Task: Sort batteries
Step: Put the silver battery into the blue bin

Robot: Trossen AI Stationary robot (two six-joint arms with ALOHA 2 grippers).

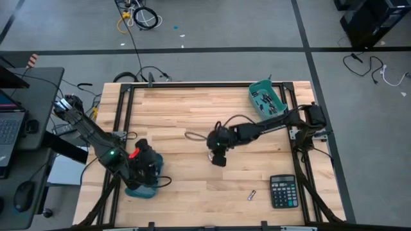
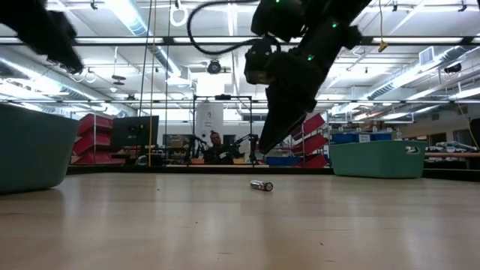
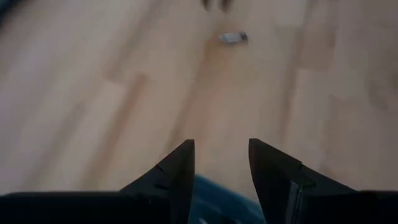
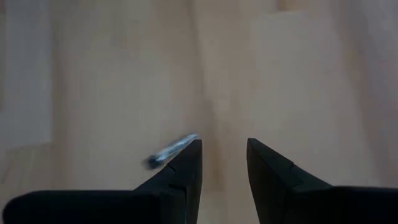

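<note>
High view shows the left tool [image 1: 142,172] over a teal bin [image 1: 142,189] at about 8 o'clock on the bench [image 1: 186,115]. Its fingers [image 3: 177,171] stand apart with nothing between them, and the blue-green of the bin shows just under them. I think it hangs there because that is where one kind of battery goes.

The right tool [image 1: 217,154] is near the middle of the bench. Its fingers [image 4: 186,168] are a little apart and hold nothing. A small silver battery [image 4: 170,150] lies on the wood just beside one finger, so this tool looks set to pick it up.

Another loose battery [image 1: 252,194] lies at about 5 o'clock, just beside the black calculator [image 1: 282,191]. More batteries sit in a second teal bin [image 1: 267,99] at about 1 o'clock. So the sorting is partly done.
</note>
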